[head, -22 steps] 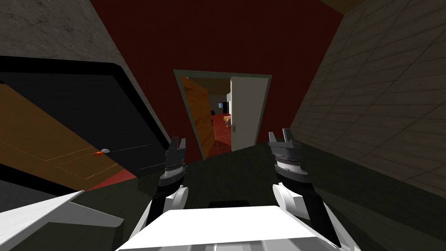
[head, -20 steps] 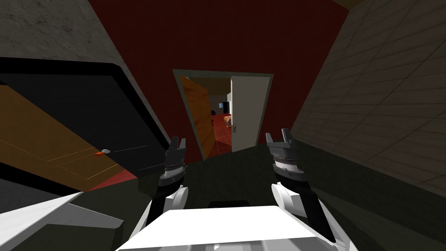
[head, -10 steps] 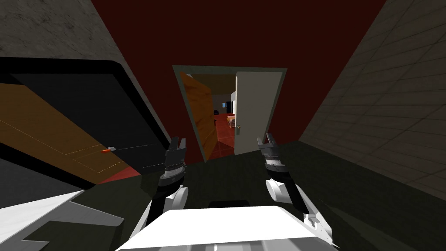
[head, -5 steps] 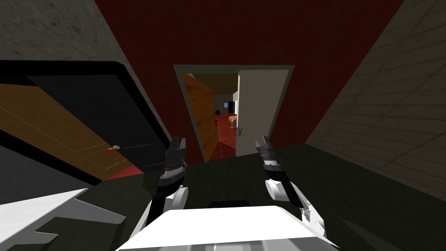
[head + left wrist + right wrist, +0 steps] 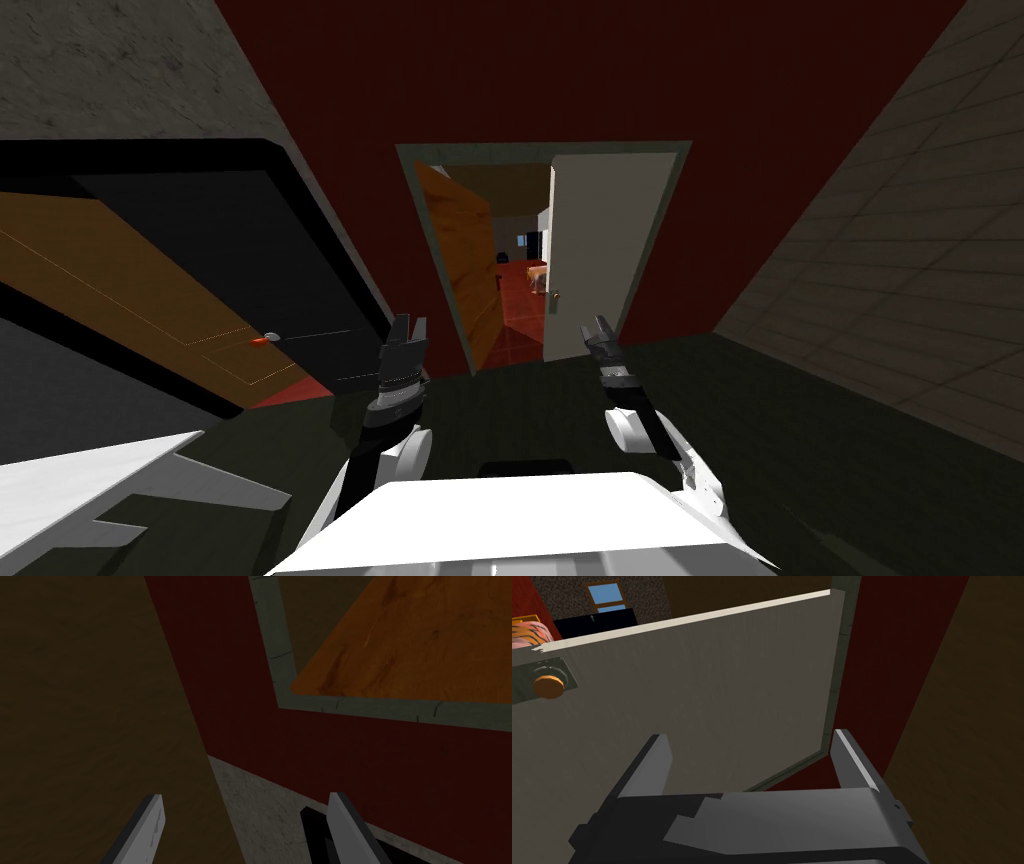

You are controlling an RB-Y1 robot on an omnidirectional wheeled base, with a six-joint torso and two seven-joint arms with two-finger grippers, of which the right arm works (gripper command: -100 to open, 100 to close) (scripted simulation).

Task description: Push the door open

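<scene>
The pale door (image 5: 592, 240) stands partly open in the right half of its grey-green frame (image 5: 540, 148), mid-frame in the head view, with its orange knob (image 5: 548, 686) near the free edge. My right hand (image 5: 598, 330), fingers spread and empty, points at the door's face near its lower edge; I cannot tell whether it touches. My left hand (image 5: 407, 326), also spread and empty, sits lower left of the doorway, facing the dark red wall (image 5: 225, 676).
</scene>
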